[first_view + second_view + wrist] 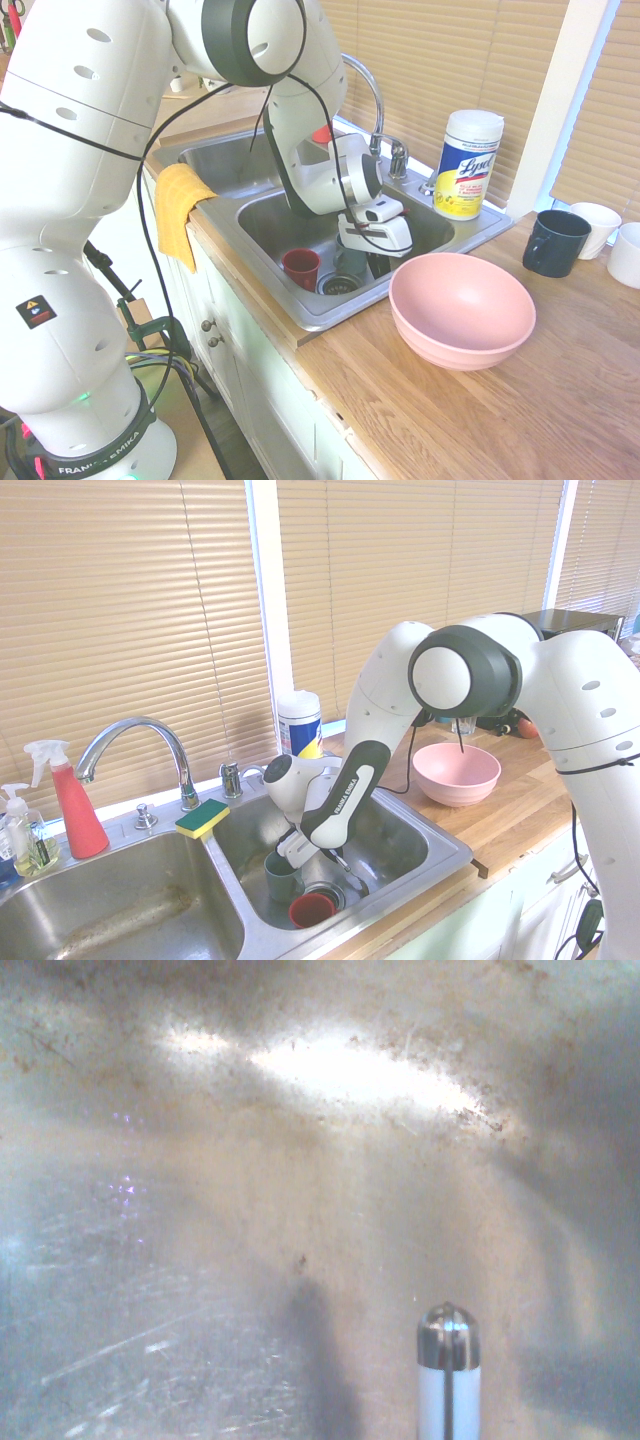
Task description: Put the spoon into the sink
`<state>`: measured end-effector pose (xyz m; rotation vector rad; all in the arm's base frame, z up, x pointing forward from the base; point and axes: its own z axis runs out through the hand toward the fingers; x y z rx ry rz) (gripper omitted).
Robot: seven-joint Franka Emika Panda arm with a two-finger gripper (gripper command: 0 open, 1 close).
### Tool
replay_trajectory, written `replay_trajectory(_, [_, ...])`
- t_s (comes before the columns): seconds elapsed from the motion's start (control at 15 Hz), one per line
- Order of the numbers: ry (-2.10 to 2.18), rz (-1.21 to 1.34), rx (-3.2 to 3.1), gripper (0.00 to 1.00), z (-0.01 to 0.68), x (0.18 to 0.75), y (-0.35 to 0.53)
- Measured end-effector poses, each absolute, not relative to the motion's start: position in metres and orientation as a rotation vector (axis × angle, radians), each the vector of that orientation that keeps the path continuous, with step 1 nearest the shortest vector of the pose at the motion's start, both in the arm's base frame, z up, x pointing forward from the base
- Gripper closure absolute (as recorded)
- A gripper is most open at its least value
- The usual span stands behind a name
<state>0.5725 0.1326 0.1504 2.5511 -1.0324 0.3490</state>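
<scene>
Second exterior view: the gripper (334, 854) reaches down into the right basin of the sink (446, 854), its fingers closed on what looks like the handle of the spoon (354, 874), which slants away from them with its scoop end lower, on the side away from the grey-green cup (283, 878). So the spoon is inside the basin, below its rim; whether its scoop touches the metal floor I cannot tell. In the wrist view a white handle end with a rounded silver cap (448, 1338) shows against blurred, scratched steel. Judging by its make, the spoon should be light and stiff, in no danger of bending, and hard to break; the pale handle may be the more fragile part if knocked. Its smooth surface could turn slippery if wet, and so thin a piece gives the fingers little to press on, so it may swivel about the pinch if the scoop catches on the wall, the drain (325, 890) or the red cup (312, 910). The handle is the right place to hold, pinched across its sides, leaving the scoop free to meet the floor first. With the basin already around it, the task looks nearly done: a small lowering and a gentle opening should suffice, for a higher drop would make it clatter and slide.
</scene>
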Motion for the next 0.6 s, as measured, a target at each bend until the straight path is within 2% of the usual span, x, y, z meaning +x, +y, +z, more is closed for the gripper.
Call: replay_trajectory(0.6, [-1.026, 0.376, 2.573, 0.0, 0.167, 0.574, 0.131])
